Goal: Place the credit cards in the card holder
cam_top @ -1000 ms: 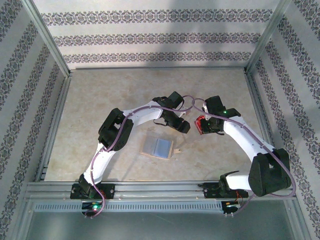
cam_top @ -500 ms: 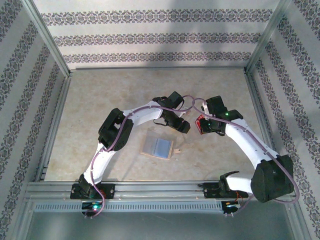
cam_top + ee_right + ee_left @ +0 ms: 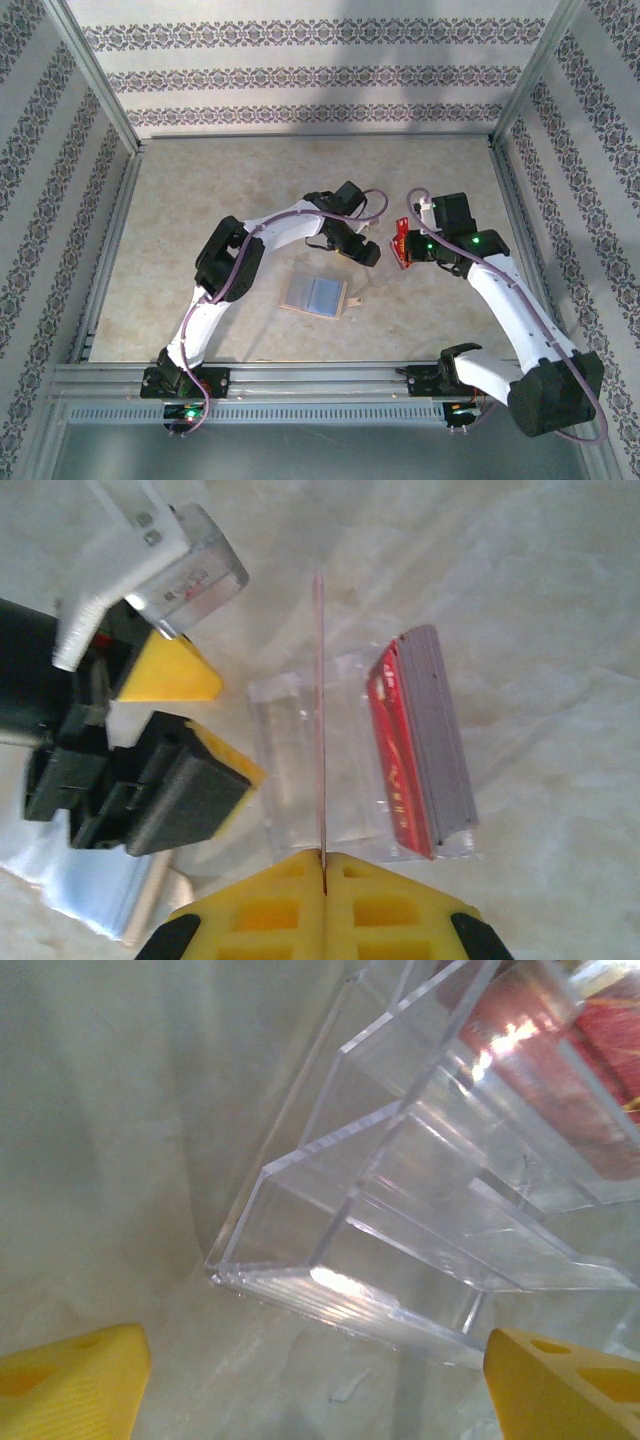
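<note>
Right hand [image 3: 325,872] clamped on red credit card [image 3: 320,720], edge-on, long axis up-frame, over clear card stand [image 3: 285,750]. Card holder [image 3: 314,295] lies open on table [image 3: 200,200], lower left of it. Left hand [image 3: 318,1375] nearer, jaws spread, empty.

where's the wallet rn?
Top view: wallet lies on the table, toward the bases and left of the left end effector, between the arms.

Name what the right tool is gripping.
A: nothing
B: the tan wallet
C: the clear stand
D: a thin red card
D: in the right wrist view, the right tool is shut on a thin red card seen edge-on, above the clear stand.
</note>
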Action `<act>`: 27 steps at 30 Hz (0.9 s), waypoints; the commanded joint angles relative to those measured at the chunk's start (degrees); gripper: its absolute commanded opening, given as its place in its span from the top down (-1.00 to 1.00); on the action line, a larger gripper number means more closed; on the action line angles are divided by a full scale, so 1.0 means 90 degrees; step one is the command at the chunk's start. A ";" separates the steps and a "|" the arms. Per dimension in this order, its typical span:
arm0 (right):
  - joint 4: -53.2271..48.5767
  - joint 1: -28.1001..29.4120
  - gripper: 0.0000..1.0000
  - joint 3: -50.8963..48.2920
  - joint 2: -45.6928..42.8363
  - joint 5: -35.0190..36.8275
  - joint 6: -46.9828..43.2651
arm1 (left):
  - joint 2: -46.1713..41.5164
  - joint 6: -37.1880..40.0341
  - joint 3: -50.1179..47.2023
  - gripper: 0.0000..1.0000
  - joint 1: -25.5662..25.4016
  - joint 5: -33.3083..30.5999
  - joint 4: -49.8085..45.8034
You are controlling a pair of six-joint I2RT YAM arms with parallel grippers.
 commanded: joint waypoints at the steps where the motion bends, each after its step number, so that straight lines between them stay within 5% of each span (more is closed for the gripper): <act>1: 0.0368 -0.0126 1.00 0.0103 -0.0399 -0.0688 0.0670 | -0.0965 0.0115 -0.0108 -0.81 0.0143 -0.0165 -0.0212; 14: 0.3588 -0.0135 1.00 -0.1486 -0.1557 -0.2008 0.3479 | -0.3622 0.0719 -0.1898 -0.99 0.0481 -0.0107 0.0404; 27: 0.6224 0.0669 1.00 -0.2991 -0.2031 -0.1642 0.4812 | -0.4713 0.0631 -0.2888 -0.97 0.1698 0.1851 0.0941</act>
